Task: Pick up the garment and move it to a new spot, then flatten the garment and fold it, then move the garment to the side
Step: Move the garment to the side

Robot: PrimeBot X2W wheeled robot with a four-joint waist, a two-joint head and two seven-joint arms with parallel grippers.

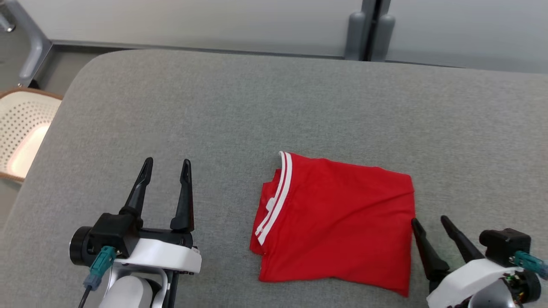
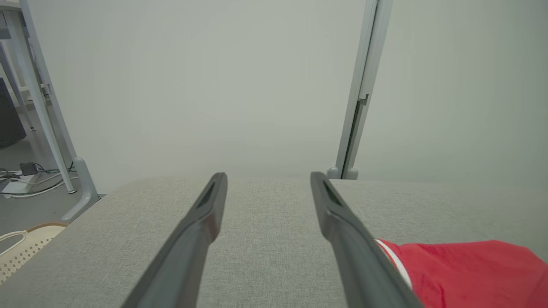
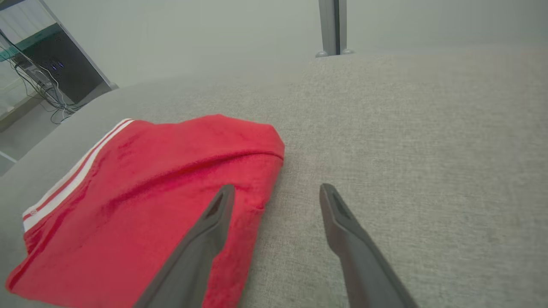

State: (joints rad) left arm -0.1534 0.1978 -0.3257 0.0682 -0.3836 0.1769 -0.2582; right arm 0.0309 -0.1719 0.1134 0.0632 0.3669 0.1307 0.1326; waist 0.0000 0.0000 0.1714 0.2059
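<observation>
The garment (image 1: 338, 218) is red with white stripes along one edge and lies folded into a rough square on the grey table (image 1: 274, 111). My left gripper (image 1: 167, 164) hovers open to its left, well apart from it, with nothing between the fingers. My right gripper (image 1: 430, 221) is open at the garment's right edge. In the right wrist view the garment (image 3: 141, 205) fills the lower left, and my right gripper (image 3: 277, 191) has one finger over the cloth's edge and the other over bare table. The left wrist view catches a corner of the garment (image 2: 466, 269) beside my left gripper (image 2: 268, 179).
A perforated cream basket stands off the table's left edge. Grey partition panels with a post (image 1: 368, 30) run behind the table's far edge. Cables (image 2: 25, 175) lie on the floor at the left.
</observation>
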